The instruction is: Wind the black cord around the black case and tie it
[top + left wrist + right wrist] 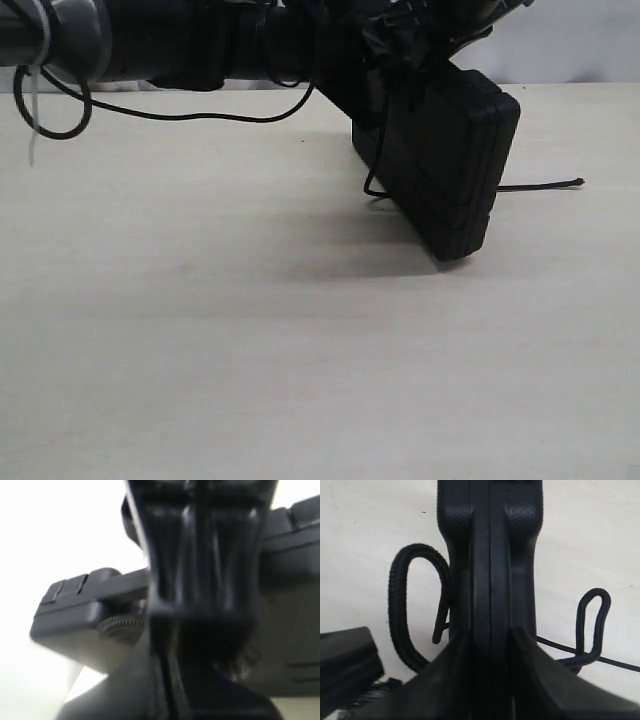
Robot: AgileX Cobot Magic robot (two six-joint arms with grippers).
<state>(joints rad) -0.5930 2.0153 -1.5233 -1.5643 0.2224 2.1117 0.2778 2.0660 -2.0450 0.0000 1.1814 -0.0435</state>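
The black case [445, 160] hangs tilted at the back right, its lower corner at or just above the table. Both grippers crowd its top: my left gripper [385, 60] reaches in from the left and my right gripper [450, 30] comes from above. The black cord [372, 180] drops in a loop beside the case, and its end [575, 182] lies on the table to the right. In the right wrist view my right gripper [490, 510] is part shut, with cord loops [400, 605] on both sides. My left gripper [170, 680] is blurred and looks shut against the case [75, 610].
My left arm [180, 40] spans the top of the exterior view, and its thin cable [200, 116] sags toward the pale table [300, 360]. A second cable loop [55, 115] hangs at the far left.
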